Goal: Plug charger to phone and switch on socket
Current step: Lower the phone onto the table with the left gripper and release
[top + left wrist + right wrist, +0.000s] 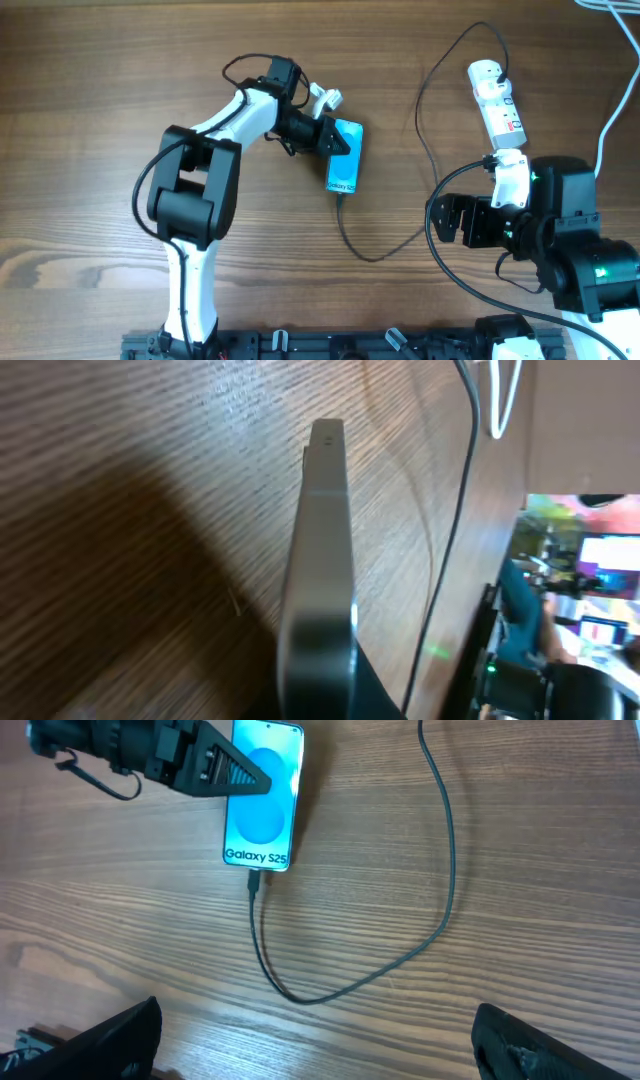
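Note:
The phone (347, 160) is held just above the wooden table with its screen lit, reading "Galaxy S25" in the right wrist view (265, 810). My left gripper (335, 140) is shut on the phone's left edge. The left wrist view shows the phone (322, 560) edge-on between the fingers. The charger's thin black cable (425, 130) runs from the socket (497, 105) in a loop, and its plug tip (255, 885) sits at the phone's bottom port. My right gripper (320, 1050) is open and empty, hovering above the table near the cable loop (400, 960).
A thick white cord (610, 130) passes to the right of the socket and runs off the right side of the table. The right arm's body (560, 230) sits just below the socket. A dark rail (350, 345) lines the front edge.

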